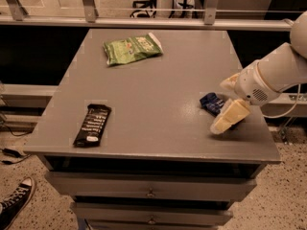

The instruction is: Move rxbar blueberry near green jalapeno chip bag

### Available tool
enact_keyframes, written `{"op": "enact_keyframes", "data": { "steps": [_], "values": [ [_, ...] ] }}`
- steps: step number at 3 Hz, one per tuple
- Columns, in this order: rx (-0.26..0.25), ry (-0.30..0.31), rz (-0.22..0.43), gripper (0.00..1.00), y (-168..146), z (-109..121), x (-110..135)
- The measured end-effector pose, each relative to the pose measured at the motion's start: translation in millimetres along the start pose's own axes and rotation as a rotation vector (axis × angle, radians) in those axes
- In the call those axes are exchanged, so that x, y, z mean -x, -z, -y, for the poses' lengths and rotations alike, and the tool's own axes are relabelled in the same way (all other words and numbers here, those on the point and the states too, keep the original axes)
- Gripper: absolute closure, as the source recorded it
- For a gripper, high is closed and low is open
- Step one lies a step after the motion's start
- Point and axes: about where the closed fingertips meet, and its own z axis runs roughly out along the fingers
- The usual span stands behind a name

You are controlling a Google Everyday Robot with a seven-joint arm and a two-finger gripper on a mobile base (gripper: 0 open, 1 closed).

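The rxbar blueberry (211,102), a small dark blue bar, lies flat on the grey table (158,90) near its right edge. My gripper (223,102) comes in from the right on a white arm and is open. One cream finger (229,117) is in front of the bar and the other (230,81) is behind it. The bar's right end is hidden behind the gripper. The green jalapeno chip bag (131,49) lies flat at the table's far left of centre, well away from the bar.
A black-wrapped bar (93,124) lies near the table's front left. A railing (144,22) runs behind the table. Drawers (151,188) sit under the tabletop. A sneaker (14,205) shows on the floor at lower left.
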Motion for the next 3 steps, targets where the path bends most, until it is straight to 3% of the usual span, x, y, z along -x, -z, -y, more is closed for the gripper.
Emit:
{"op": "enact_keyframes", "data": {
  "steps": [1,2,3],
  "values": [
    [0.02,-0.02,-0.001,0.38,-1.7,-0.1,0.5],
    [0.039,-0.035,-0.001,0.69,2.6,-0.7,4.8],
    [0.049,-0.038,0.004,0.93,6.3,-2.5,8.7]
  ]
}}
